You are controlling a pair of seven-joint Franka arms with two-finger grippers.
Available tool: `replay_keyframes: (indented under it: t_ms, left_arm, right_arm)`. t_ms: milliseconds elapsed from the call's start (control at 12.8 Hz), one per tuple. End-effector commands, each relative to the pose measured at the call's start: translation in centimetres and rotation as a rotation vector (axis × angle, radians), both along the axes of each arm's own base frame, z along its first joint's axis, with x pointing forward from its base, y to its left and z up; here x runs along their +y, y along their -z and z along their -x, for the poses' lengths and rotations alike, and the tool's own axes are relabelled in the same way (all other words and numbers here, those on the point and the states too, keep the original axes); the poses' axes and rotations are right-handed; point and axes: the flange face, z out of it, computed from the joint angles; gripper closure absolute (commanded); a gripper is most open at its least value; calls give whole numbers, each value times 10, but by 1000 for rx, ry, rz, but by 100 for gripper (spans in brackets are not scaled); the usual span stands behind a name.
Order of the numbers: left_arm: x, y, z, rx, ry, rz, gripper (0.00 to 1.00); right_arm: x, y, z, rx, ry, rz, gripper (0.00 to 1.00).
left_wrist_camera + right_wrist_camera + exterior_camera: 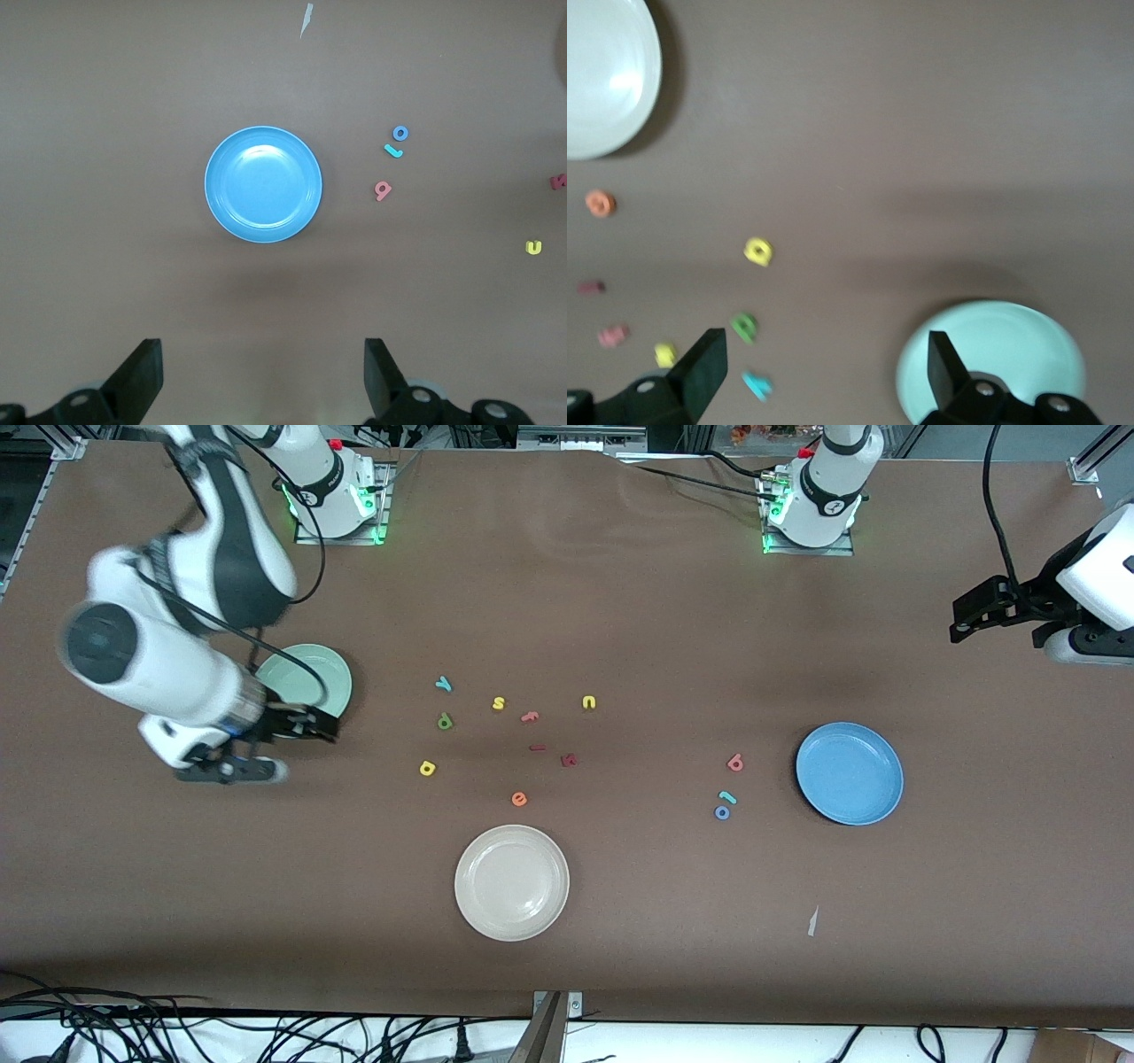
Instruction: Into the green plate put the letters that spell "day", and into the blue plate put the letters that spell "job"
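The green plate [306, 682] [992, 354] lies toward the right arm's end. Beside it lie a teal "y" [444, 684] [757, 384], a green "d" [445, 722] [744, 327] and a yellow "a" [428, 768] [757, 251]. My right gripper [306, 751] [824, 367] hangs open and empty over the table at this plate's edge. The blue plate [849, 772] [264, 184] lies toward the left arm's end. A pink "b" [734, 762] [383, 189], a teal "j" [727, 797] [393, 150] and a blue "o" [722, 812] [400, 133] lie beside it. My left gripper [966, 615] [264, 372] is open and empty, high over bare table near the blue plate.
A cream-white plate [512, 882] [602, 75] lies nearest the front camera. Mid-table are a yellow "s" [499, 703], a yellow "u" [589, 702] [533, 247], an orange "e" [519, 799] [600, 203], a salmon letter [530, 716] and two dark red letters [569, 759]. A paper scrap [812, 921] lies near the front edge.
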Motion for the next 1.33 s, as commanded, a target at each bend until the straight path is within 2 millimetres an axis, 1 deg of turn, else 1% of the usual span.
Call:
replay_keyframes:
  t_ms: [0, 78, 235, 313, 391, 470, 548, 626, 783, 861, 939, 1096, 1174, 1252]
  left_arm:
    - [1, -4, 1, -6, -3, -26, 0]
    - [1, -5, 1, -8, -3, -27, 0]
    - [2, -4, 1, -6, -5, -27, 0]
    - [2, -4, 1, -6, -5, -27, 0]
    - [3, -4, 1, -6, -6, -28, 0]
    - [3, -4, 1, -6, -8, -28, 0]
    - [3, -4, 1, -5, -6, -28, 0]
    - [5, -3, 1, -3, -11, -28, 0]
    - [6, -4, 1, -5, -12, -26, 0]
    - [3, -4, 1, -5, -6, -28, 0]
    - [1, -4, 1, -5, -3, -28, 0]
    - [-2, -5, 2, -8, 2, -26, 0]
    - [-2, -5, 1, -9, 2, -24, 0]
    - [-2, -5, 1, -9, 2, -24, 0]
  right_arm:
    - [27, 53, -15, -13, 118, 4, 0]
    - [40, 70, -14, -19, 156, 2, 0]
    - [45, 103, -13, 4, 268, 19, 0]
    - [53, 117, -7, 25, 296, 32, 1]
    - [63, 125, -2, 29, 339, 43, 1]
    - [74, 136, 4, 20, 373, 57, 3]
    - [89, 148, 15, -7, 366, 83, 5]
    - [91, 162, 25, -31, 365, 98, 6]
    - [84, 185, 37, -60, 377, 72, 10]
    - [84, 189, 40, -72, 397, 61, 14]
    - [86, 191, 41, -72, 437, 60, 22]
    - [87, 196, 41, -69, 445, 64, 39]
    - [86, 198, 42, -66, 447, 65, 44]
    - [87, 200, 43, -63, 445, 68, 45]
